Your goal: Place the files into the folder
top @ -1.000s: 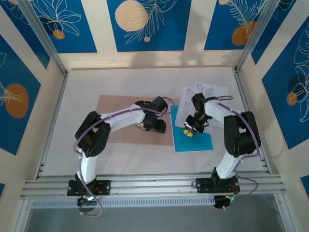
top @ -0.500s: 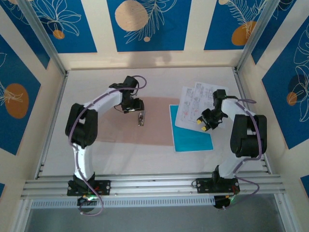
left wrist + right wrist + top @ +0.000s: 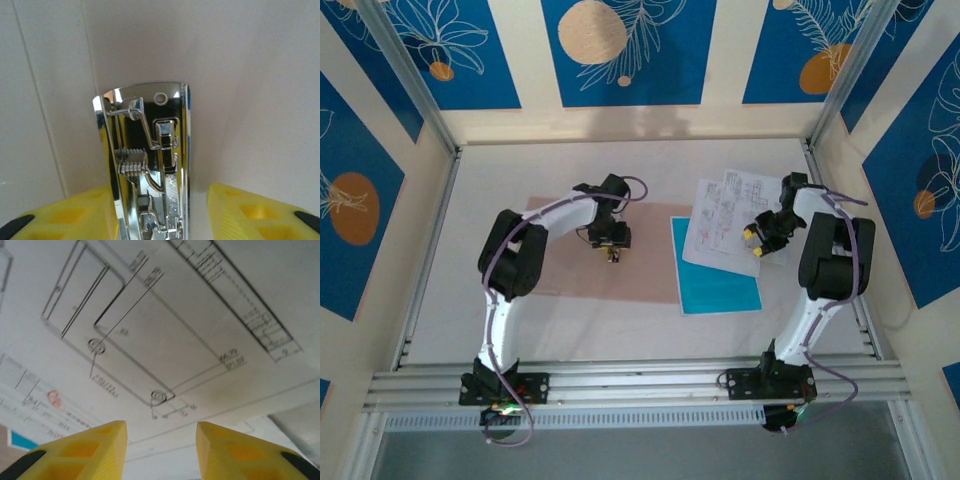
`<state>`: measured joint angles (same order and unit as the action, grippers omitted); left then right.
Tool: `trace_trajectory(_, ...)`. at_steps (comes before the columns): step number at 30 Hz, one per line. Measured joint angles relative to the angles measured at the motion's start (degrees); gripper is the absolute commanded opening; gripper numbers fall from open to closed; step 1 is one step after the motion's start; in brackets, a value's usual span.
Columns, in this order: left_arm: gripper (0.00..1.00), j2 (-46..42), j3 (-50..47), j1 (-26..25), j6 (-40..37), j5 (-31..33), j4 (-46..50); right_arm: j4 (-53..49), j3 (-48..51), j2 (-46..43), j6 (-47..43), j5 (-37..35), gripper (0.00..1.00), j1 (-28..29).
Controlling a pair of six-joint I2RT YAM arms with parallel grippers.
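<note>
Seen from above, the pinkish-tan folder (image 3: 640, 272) is laid flat at centre left of the pale counter (image 3: 620, 170), with the left fingers (image 3: 65, 217) poised over its middle. They are parted on either side of an upright chrome clip (image 3: 150, 150), which is not clamped, a clear gap being left on its right. Right of centre, the white printed files (image 3: 718, 215) are fanned over a teal sheet (image 3: 720, 285) beside the folder's right edge. At far right, the right fingers (image 3: 90, 447) are set partly open above a printed drawing, with nothing gripped.
</note>
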<state>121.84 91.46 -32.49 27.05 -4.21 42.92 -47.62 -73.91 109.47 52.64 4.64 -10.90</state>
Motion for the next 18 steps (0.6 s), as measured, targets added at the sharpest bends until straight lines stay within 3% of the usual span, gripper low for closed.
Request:
trace_trajectory(5, 0.44, 0.2, 0.2, -1.5, 3.6, 0.3, -0.6, -3.0, -3.1, 4.7, 0.0, -0.2, 0.42, 0.2)
trace_trajectory(18, 0.41, 1.1, -0.7, -4.7, 21.2, -6.3, -11.2, -6.8, -4.2, 5.2, -0.2, -1.7, 0.41, 4.2)
